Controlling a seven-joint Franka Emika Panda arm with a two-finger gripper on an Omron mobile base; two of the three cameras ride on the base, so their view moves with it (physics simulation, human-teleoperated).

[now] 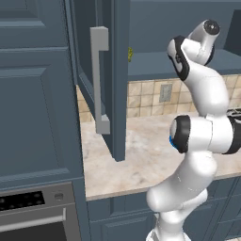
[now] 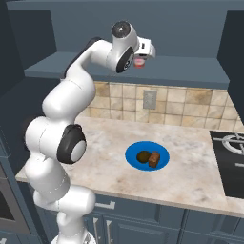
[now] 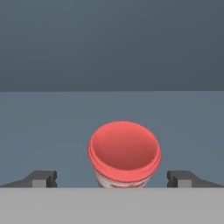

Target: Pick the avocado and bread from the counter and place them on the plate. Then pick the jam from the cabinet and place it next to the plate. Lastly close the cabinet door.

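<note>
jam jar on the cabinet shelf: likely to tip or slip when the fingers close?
The jam looks rigid and upright, so it should take a squeeze. Its smooth round sides may slip or twist. The open gripper straddles it roughly centred, so tipping seems unlikely.

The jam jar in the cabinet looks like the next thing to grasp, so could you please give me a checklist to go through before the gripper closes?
1. Avocado and bread on the plate: ok, both lie on the blue disc.
2. Cabinet door open enough for the arm: ok, it stands swung out over the counter.
3. Gripper open: ok, one fingertip shows on each side of the jam with a gap to it.
4. Jam centred between the fingertips: ok in the hand view.
5. Jam upright on the shelf: ok, its red lid faces up.
6. Fingers far enough along the jar: cannot tell, its lower body is hidden.
</note>
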